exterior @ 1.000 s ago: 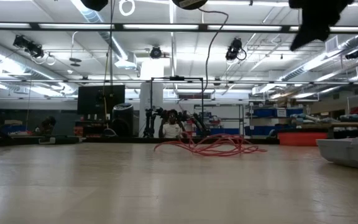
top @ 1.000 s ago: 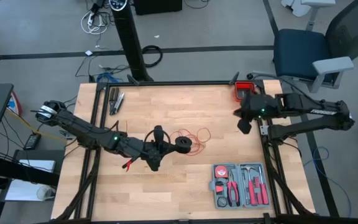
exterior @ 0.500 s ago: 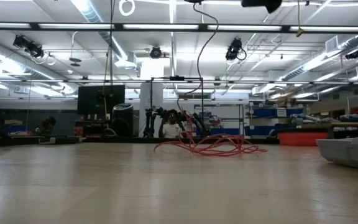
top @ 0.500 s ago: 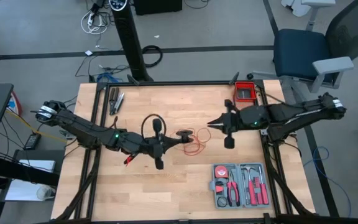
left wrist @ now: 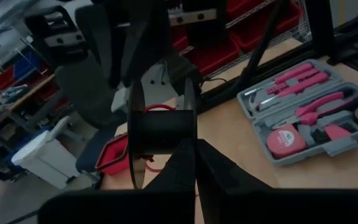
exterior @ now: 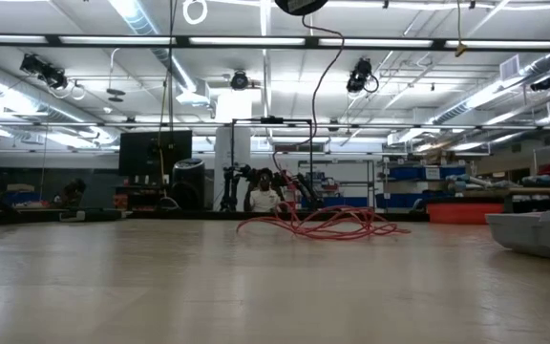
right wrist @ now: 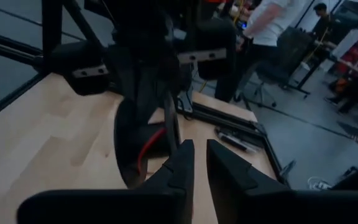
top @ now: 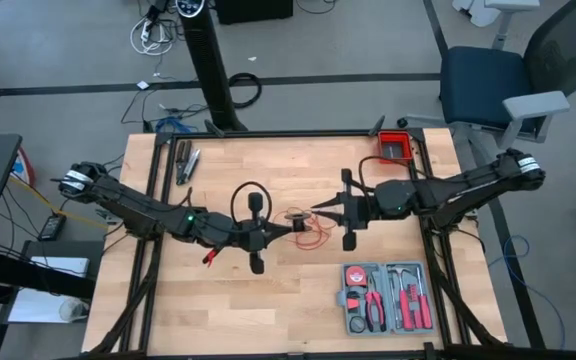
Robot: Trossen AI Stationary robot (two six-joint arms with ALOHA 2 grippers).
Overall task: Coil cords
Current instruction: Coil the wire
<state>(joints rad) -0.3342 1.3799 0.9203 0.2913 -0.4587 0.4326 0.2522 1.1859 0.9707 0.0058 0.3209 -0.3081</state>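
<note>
The thin red cord (top: pixel 311 237) lies in a loose tangle on the wooden table's middle; it also shows in the low view (exterior: pixel 323 224). My left gripper (top: pixel 286 224) reaches in from the table's left and is shut on a black spool (left wrist: pixel 160 129), which has a little red cord at its hub (right wrist: pixel 151 147). My right gripper (top: pixel 318 210) reaches in from the table's right. Its tips stand close to the spool, with only a narrow gap between the fingers (right wrist: pixel 185 163). I see nothing between them. My left gripper pinches the rim of one flange of the spool (left wrist: pixel 190 132) between its two fingers. The fingers come in about level from the table's left. The spool is lifted clear of the table above the cord tangle, its flanges on edge.
A grey open tool case (top: pixel 386 297) with red-handled tools lies at the near right. A red bin (top: pixel 394 150) stands at the far right corner. Some tools (top: pixel 186 162) lie at the far left. Bare wood lies near the front left.
My right gripper has swung from the table's far right corner toward the left, up to the spool. My left gripper has turned the spool about and carried it a little toward the far edge. The cord tangle has stayed on the table.
</note>
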